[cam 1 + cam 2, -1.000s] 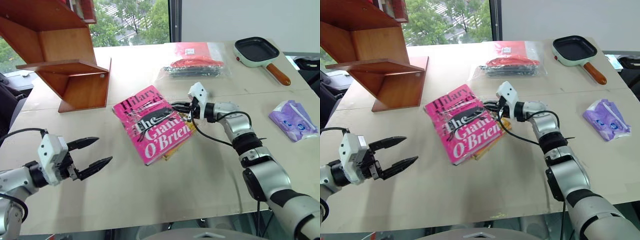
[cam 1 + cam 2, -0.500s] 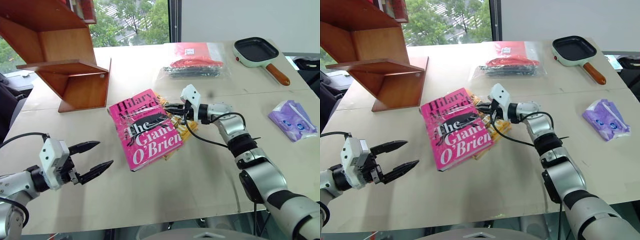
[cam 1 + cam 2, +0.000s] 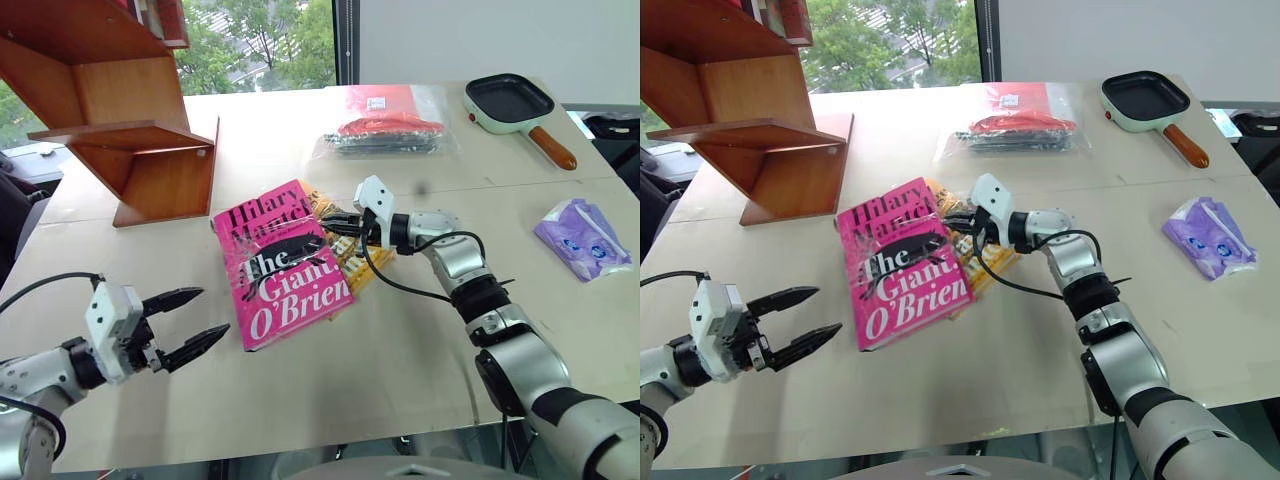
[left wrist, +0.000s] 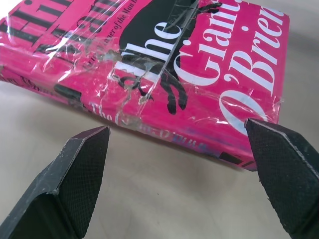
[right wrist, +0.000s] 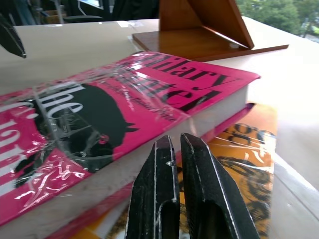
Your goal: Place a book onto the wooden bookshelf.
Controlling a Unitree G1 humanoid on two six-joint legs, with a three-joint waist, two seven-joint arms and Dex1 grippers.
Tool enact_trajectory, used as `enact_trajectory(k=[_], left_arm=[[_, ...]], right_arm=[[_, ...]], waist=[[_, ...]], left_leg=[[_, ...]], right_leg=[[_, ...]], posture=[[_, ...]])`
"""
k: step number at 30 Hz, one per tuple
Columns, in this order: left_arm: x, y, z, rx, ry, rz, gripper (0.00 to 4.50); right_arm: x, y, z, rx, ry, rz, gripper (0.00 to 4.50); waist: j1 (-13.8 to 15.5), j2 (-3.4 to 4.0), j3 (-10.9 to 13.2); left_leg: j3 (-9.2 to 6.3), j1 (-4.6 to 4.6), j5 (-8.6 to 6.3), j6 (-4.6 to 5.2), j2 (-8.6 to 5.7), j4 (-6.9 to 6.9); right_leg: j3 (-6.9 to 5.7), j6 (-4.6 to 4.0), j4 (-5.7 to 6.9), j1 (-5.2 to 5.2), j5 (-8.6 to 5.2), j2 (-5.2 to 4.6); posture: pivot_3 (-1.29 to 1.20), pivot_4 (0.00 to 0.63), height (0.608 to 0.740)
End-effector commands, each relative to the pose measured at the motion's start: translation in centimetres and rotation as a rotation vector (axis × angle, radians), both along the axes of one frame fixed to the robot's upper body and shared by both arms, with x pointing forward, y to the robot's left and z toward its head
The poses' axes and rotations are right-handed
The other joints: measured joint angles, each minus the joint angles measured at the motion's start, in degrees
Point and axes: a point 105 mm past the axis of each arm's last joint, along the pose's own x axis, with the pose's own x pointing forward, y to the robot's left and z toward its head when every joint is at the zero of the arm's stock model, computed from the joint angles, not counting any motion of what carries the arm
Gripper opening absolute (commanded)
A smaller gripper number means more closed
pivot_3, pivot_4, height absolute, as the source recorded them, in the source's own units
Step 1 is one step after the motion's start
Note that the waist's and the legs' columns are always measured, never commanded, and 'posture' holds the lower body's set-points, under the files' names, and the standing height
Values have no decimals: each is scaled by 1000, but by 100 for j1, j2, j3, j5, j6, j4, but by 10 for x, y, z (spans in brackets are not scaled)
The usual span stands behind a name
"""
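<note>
Pink book (image 3: 283,261) lies on the table (image 3: 400,350) atop a yellow book (image 3: 350,250), well short of the wooden bookshelf (image 3: 130,140), closed right gripper (image 3: 335,222) at its edge, left gripper (image 3: 195,322) spread wide nearby.

Beige table (image 3: 400,370). Green frying pan (image 3: 514,104) upper right. Purple packet (image 3: 586,238) right edge. Clear bag of red items (image 3: 388,125) top centre. Yellow-orange book (image 3: 348,250) at centre.

An office-like test room is suggested by the large beige tabletop (image 3: 300,400), with a tree-facing window (image 3: 270,40) at upper left.
</note>
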Motion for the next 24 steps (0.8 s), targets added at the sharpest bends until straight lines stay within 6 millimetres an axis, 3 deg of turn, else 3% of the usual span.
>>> enact_trajectory(k=[1,6,9,13,16,19,24], left_arm=[[3,-1,-1,-197,66,148,4500],[2,-20,-11,-503,244,226,4500],[1,-29,-18,-697,425,223,4500],[-3,-31,-19,-867,571,189,4500],[8,-32,-24,-982,630,171,4500],[34,-32,-34,-1067,670,174,4500],[59,-50,-41,-1102,759,79,4500]], right_arm=[[10,-20,20,40,-65,-57,96],[10,-54,38,66,-103,-99,96],[-22,-99,58,98,-99,-61,96],[-71,-131,64,107,-7,-22,96],[-108,-143,67,139,88,-6,96],[-144,-144,65,173,206,33,96],[-165,-155,62,209,252,-53,96]], waist=[[2,-2,-1],[-1,-9,-5],[83,-11,-6],[164,-9,-6],[157,-10,-9],[219,-5,-21],[321,-20,-64]], left_leg=[[0,0,0,0,0,2],[-2,0,0,0,0,4],[-7,-4,0,1,0,6],[-16,-15,-1,2,-1,6],[-15,-2,-1,1,1,5],[-9,8,-2,0,4,6],[-6,14,-1,0,2,14]], right_leg=[[0,0,0,0,0,0],[-1,1,3,2,0,-1],[-5,1,5,4,0,-2],[-9,1,-5,5,0,-7],[-7,1,2,11,-1,-5],[-7,1,10,18,0,-4],[-8,-2,11,29,3,-8]], posture=[[0,150,720],[0,150,720],[0,150,720],[0,150,720],[0,150,720],[0,150,720],[0,150,720]])
